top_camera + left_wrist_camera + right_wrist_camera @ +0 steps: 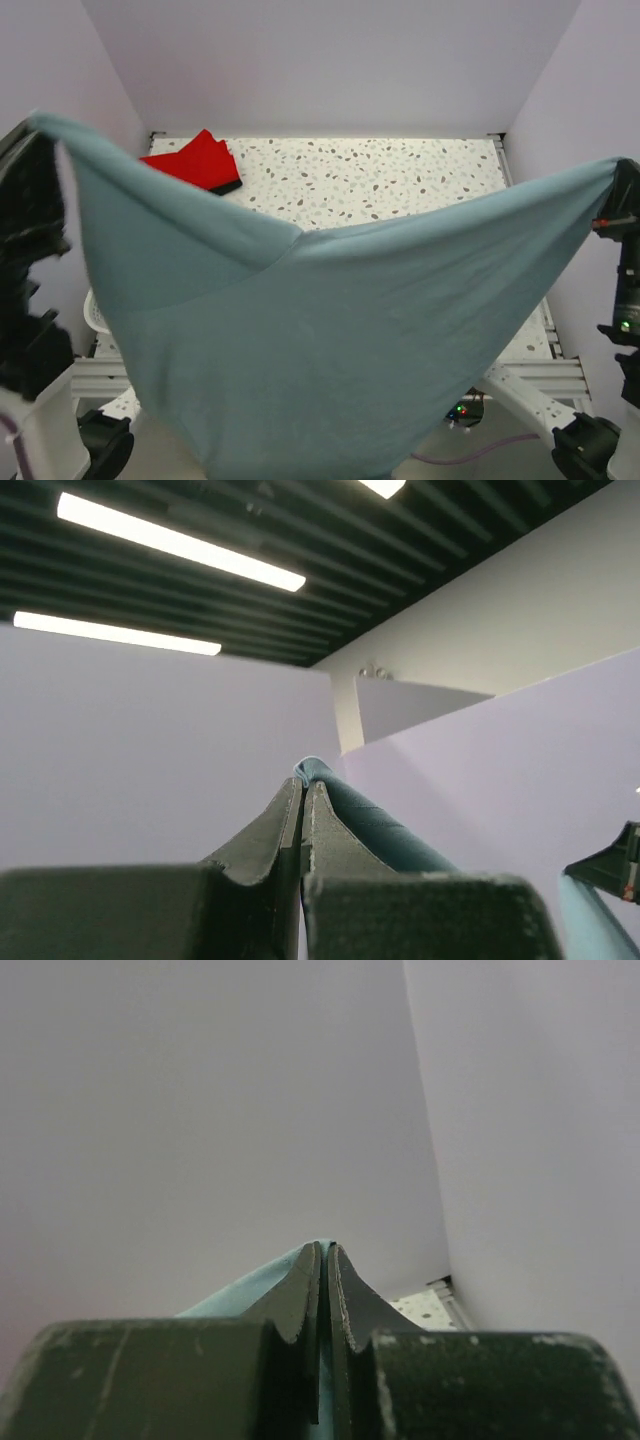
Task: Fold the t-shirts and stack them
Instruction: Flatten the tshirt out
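Observation:
A large grey-blue t-shirt (320, 330) hangs spread in the air across the whole top view, stretched between both arms and sagging in the middle. My left gripper (35, 125) holds its upper left corner high up. In the left wrist view that gripper (303, 785) is shut, with a fold of the cloth (380, 825) coming out at the tips. My right gripper (625, 175) holds the upper right corner; the right wrist view shows it (326, 1250) shut on the cloth (240, 1290). A folded red t-shirt (195, 160) lies at the table's back left, on top of a black one (228, 187).
The speckled white table (380, 180) shows behind the hanging shirt, boxed in by pale lilac walls. A bit of a white basket (95, 312) peeks out at the left edge. The shirt hides the middle of the near half of the table.

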### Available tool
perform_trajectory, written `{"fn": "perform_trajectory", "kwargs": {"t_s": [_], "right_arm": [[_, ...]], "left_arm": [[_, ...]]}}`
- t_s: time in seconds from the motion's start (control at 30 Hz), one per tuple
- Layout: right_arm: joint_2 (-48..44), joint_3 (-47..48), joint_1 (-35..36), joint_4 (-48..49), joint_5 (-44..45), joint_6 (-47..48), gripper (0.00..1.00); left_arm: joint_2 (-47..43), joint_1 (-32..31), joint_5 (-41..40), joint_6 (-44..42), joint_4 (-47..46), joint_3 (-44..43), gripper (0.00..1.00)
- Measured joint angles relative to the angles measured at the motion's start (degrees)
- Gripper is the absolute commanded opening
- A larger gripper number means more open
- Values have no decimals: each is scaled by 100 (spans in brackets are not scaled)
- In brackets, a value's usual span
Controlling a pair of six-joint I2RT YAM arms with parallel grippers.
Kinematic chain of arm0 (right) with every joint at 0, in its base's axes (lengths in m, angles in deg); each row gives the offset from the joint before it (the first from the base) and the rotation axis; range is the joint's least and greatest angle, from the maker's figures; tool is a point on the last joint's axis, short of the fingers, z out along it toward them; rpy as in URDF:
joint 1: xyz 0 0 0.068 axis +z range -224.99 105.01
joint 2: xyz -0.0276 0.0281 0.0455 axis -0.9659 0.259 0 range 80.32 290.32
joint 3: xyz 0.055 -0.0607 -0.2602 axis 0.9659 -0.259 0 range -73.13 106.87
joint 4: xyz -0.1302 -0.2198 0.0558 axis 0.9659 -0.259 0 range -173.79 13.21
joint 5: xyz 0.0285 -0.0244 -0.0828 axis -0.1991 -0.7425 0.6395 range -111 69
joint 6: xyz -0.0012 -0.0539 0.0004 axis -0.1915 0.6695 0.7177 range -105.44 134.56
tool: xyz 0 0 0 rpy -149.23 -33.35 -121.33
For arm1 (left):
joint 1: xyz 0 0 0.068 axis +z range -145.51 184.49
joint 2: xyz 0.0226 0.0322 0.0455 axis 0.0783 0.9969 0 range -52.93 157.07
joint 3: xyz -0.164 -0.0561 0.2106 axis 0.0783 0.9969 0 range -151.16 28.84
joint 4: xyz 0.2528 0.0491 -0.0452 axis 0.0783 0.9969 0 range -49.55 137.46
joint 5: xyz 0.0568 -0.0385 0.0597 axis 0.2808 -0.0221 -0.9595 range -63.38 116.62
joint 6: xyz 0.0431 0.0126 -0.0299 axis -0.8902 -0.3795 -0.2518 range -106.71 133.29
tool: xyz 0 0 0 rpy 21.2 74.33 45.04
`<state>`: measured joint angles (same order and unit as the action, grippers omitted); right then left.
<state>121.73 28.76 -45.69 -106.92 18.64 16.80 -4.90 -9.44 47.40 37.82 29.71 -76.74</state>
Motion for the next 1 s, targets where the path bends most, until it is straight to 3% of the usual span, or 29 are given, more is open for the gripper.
{"fn": "perform_trajectory", "kwargs": {"t_s": [0.17, 0.37, 0.43, 0.47, 0.5, 0.53, 0.6, 0.8, 1.0], "right_arm": [[341, -863, 42, 975, 901, 660, 0], [1211, -2035, -52, 2592, 1722, 1488, 0], [1626, -2227, -367, 2780, 1749, 1467, 2], [1875, -2262, -570, 2796, 1707, 1388, 27], [2159, -2264, -846, 2765, 1633, 1250, 49], [2420, -2260, -1095, 2728, 1604, 1137, 65], [2883, -2229, -1447, 2568, 1504, 949, 98], [3403, -2087, -1648, 1969, 1189, 544, 99], [2660, -2616, -1646, 1606, 466, -264, 99]], "left_arm": [[822, 0, -330, -190, -581, 1349, 0], [2859, 0, -966, -542, -1021, 2354, 0], [3635, 0, -1060, -640, -1058, 2371, 31], [3928, 0, -1073, -682, -1054, 2363, 50], [4282, 0, -1073, -767, -1012, 2288, 83], [4618, -4, -1073, -826, -925, 2135, 97], [5156, -28, -1119, -855, -769, 1845, 100], [5149, -382, -1648, -1084, -529, 1965, 100], [3250, -1241, -2315, -879, -619, 3993, 100]]}}
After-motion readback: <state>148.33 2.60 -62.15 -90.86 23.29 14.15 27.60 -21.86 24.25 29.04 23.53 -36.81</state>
